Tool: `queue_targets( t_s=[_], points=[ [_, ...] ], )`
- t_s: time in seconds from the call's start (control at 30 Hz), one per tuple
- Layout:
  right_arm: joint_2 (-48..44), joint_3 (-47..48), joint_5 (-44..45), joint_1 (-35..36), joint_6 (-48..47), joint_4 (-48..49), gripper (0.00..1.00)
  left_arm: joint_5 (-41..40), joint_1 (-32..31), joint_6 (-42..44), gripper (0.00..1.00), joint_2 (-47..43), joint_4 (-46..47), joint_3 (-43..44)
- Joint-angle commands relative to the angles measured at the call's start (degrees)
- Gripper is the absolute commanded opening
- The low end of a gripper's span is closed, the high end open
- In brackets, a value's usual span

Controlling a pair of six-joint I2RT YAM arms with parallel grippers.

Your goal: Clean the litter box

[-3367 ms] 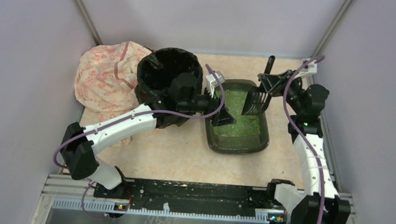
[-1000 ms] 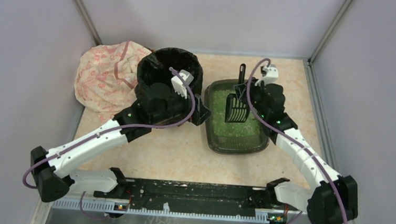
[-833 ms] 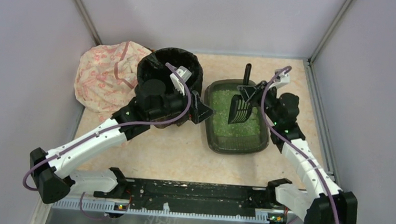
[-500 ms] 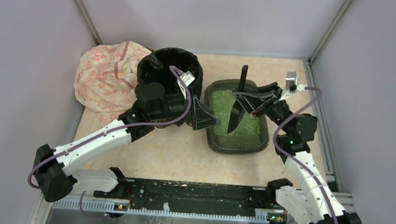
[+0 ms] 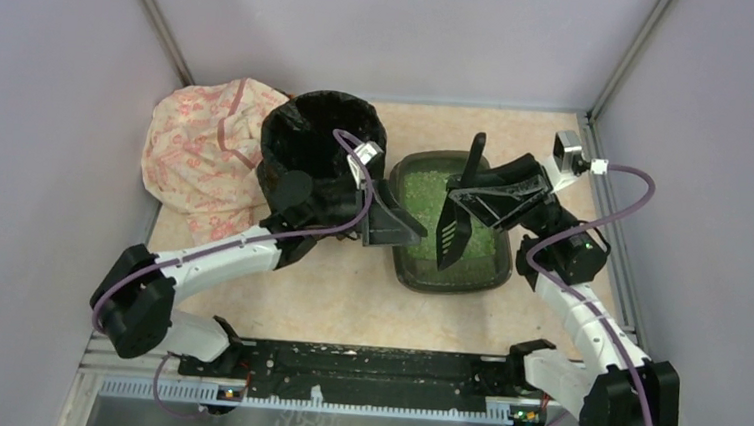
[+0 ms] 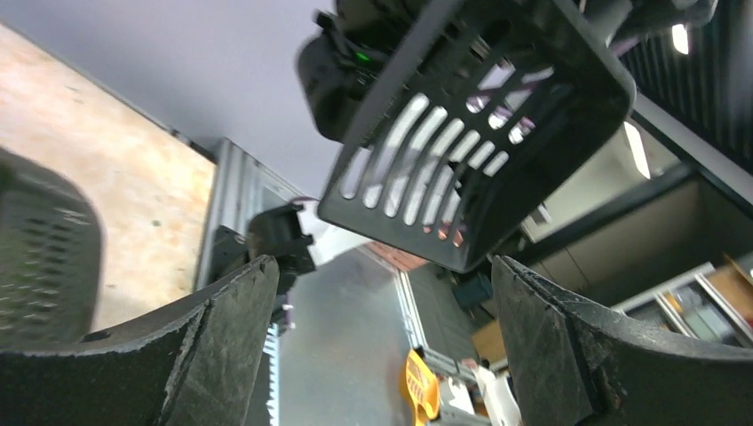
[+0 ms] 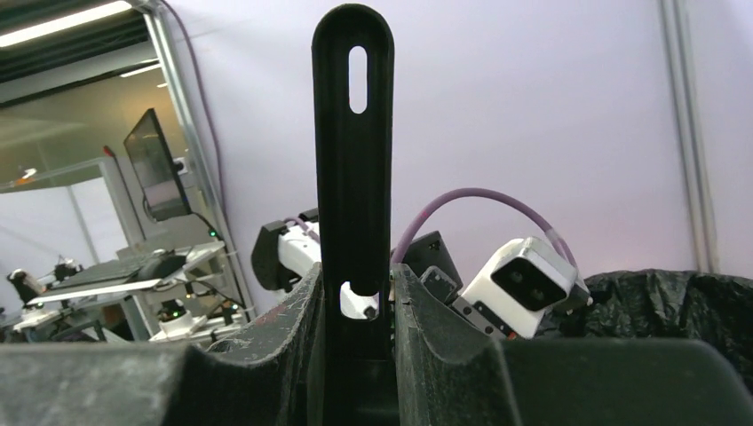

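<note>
The litter box (image 5: 407,267), a dark tray of green litter, sits right of centre on the table. My right gripper (image 5: 490,193) is shut on the handle of a black slotted scoop (image 5: 451,234) and holds it above the box, head tilted down. In the right wrist view the handle (image 7: 352,160) stands upright between my closed fingers (image 7: 417,346). My left gripper (image 5: 394,220) is open and empty at the box's left rim. In the left wrist view it points up at the scoop's slotted underside (image 6: 462,169), with the fingers (image 6: 222,337) wide apart.
A round bin lined with a black bag (image 5: 319,149) stands just left of the box, and also shows in the right wrist view (image 7: 675,306). A crumpled pink patterned cloth (image 5: 202,151) lies at the back left. Purple walls close in the table.
My right arm has lifted the scoop higher above the litter and turned it. My left gripper has stayed at the box's left rim, rising a little and turning.
</note>
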Motion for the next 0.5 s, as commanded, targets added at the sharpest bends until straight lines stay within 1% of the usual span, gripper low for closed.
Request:
queue_targets(
  t_s=[0.0,0.1,0.3,0.37,0.47],
  points=[
    [-1.34,2.72,-0.40,0.83,3.96,12.39,0.00,3.52,-4.37,-6.50,0.96,1.85,14.27,1.67],
    [-2.04,2.64,-0.40,1.09,3.00,12.40,0.00,3.88,-6.44,-10.17,0.96,4.34,20.61,2.74],
    [-1.81,2.49,-0.49,2.69,1.73,12.42,0.00,3.54,-9.71,-20.74,0.92,12.14,38.31,5.17],
    [-1.64,2.48,-0.61,3.75,1.04,12.44,0.00,3.14,-10.71,-22.85,0.91,14.30,41.49,6.21],
    [-1.42,2.54,-0.84,4.29,0.12,12.41,0.00,2.42,-11.85,-23.68,0.89,16.15,43.00,7.27]
  ],
)
